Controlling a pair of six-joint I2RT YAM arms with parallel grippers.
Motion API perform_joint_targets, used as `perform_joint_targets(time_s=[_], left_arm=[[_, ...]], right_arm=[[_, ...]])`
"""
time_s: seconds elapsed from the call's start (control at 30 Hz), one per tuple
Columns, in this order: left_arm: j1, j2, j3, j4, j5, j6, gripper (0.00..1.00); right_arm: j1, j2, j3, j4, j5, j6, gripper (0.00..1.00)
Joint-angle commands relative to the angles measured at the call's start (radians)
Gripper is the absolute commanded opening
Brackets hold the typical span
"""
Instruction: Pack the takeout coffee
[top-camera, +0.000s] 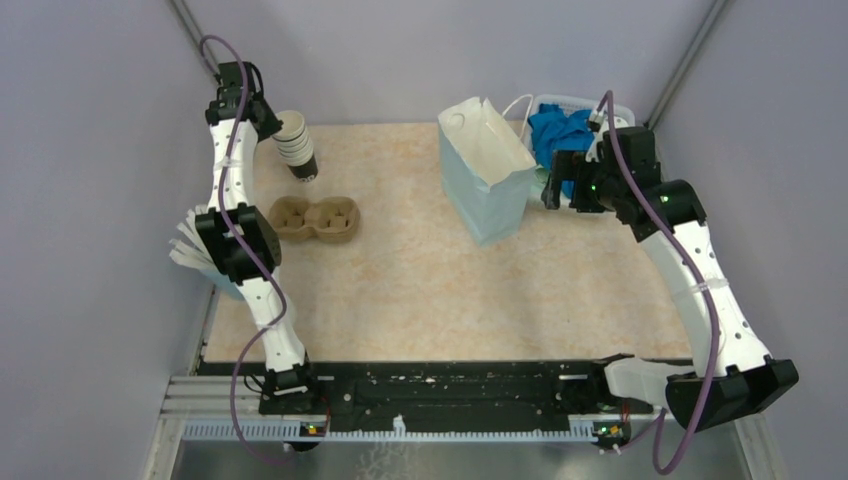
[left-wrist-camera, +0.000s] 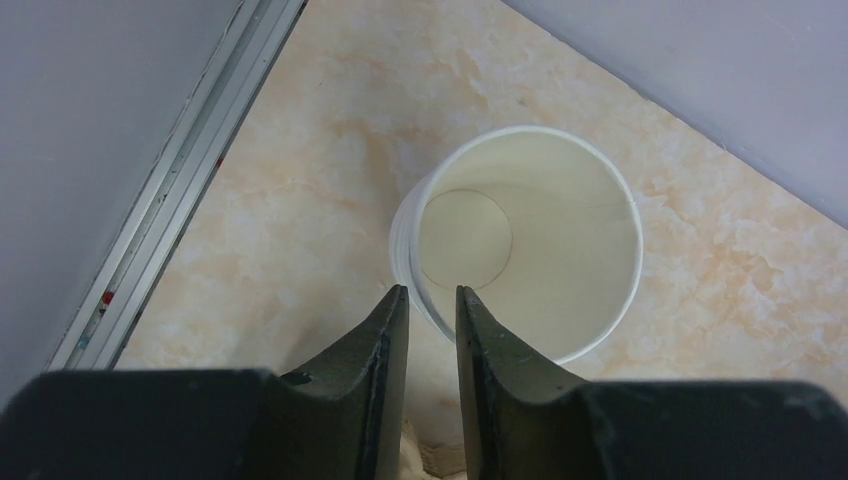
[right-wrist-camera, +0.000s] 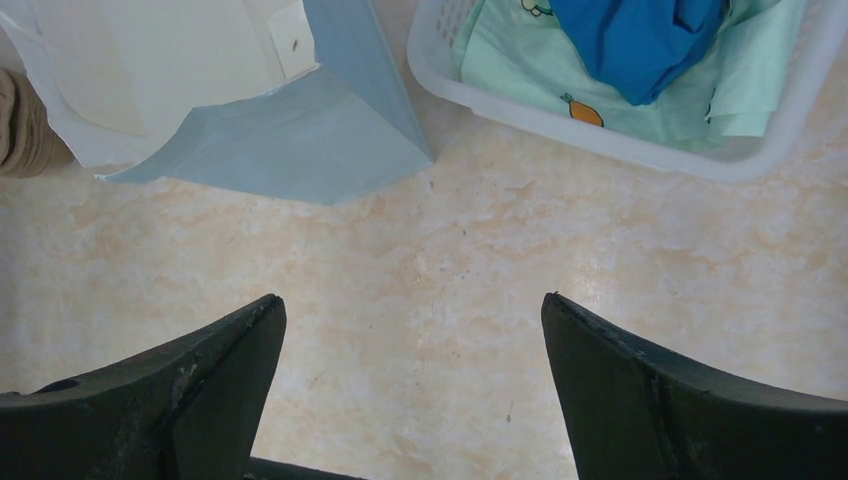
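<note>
Cream-lined cup stack (left-wrist-camera: 530, 250) | dark bottom | rim between left end effector's fingers, not yet pinched

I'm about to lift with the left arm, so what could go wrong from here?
1. The left jaws are still closing on just the rim of the stack of cups; nested cups may lift together, or the thin rim may slip.
2. The right jaws hang open near the paper bag; a careless swing could tip it.
</note>
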Motion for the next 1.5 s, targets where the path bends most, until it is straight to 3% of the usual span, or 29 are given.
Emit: perform_joint_targets(time_s=[0.0, 0.43, 1.1, 1.47], left_arm=[[0.000, 0.011, 0.043, 0.037, 0.004, 0.010, 0.29], [0.000, 0.037, 0.070, 0.011, -0.001, 0.016, 0.26], [0.000, 0.005, 0.102, 0.018, 0.004, -0.011, 0.00], [0.013, -0.032, 0.121, 0.031, 0.021, -0.042, 0.00]], right_arm=[[-0.002, -0.005, -0.012, 0.039, -0.003, -0.008, 0.99], [-0.002, 0.000, -0.007, 0.043, -0.004, -0.017, 0.99], [-0.002, 0.005, -0.008, 0.052, -0.018, -0.030, 0.99], [-0.002, -0.002, -0.006, 0.058, -0.022, -0.028, 0.99]])
